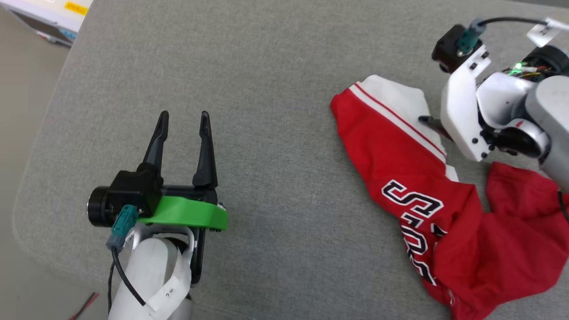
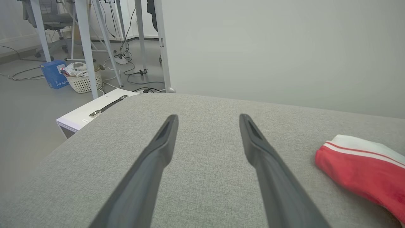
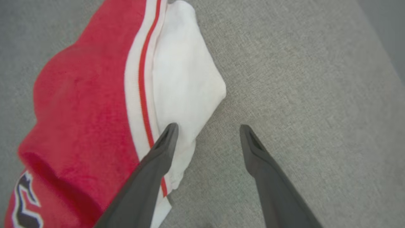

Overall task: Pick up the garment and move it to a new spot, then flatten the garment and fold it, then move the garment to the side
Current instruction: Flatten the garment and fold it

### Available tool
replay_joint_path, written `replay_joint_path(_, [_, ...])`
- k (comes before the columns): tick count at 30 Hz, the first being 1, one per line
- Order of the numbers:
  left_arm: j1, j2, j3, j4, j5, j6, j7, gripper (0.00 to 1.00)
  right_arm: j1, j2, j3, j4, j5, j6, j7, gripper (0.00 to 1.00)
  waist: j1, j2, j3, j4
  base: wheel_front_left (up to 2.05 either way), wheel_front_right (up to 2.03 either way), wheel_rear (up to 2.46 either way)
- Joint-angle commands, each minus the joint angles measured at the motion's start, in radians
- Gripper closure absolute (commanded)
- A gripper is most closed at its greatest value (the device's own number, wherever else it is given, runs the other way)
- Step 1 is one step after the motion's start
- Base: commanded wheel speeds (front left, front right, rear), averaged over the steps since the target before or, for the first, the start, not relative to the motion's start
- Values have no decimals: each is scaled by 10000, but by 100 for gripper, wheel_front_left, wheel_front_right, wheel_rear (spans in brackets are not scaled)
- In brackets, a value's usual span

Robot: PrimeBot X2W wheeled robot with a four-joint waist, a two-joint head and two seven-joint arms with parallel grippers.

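Garment [image 1: 391, 151] crumpled: red body, white striped sleeve, black lettering. Left hand [image 1: 184, 116], right hand [image 3: 207, 126] spread wide, empty.

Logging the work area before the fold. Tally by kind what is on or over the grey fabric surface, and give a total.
Red-and-white jersey garment, crumpled: 1
Dark two-finger grippers, both open: 2 (left gripper, right gripper)
Total: 3
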Motion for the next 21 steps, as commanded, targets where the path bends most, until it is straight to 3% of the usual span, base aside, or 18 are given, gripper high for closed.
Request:
replay_joint_path(1, [-201,-46,-61,-32,-129,93,-57,0,-72,110,211,228,78,-9,-108,0,0,0,508,455,0,0,0])
replay_joint_path(9, [-266,-48,-240,69,-246,296,-57,0,502,245,1502,1112,253,-9,-430,0,0,0,547,571,0,0,0])
replay_joint_path(10, [-243,-48,-226,90,-230,307,-57,0,497,255,1561,1063,240,-9,-615,59,0,0,500,544,0,0,0])
replay_joint_path(11, [-148,-48,-175,187,-154,300,-57,0,338,263,1643,974,256,-9,-1518,100,0,0,250,418,0,0,0])
replay_joint_path(16, [67,-48,-32,304,26,233,-57,0,-173,113,1507,760,184,-9,-3417,100,0,0,-397,120,0,0,0])
replay_joint_path(21, [472,-48,157,355,252,146,-57,0,-307,-515,1059,115,220,-9,-4990,100,0,0,-1078,-284,0,0,0])
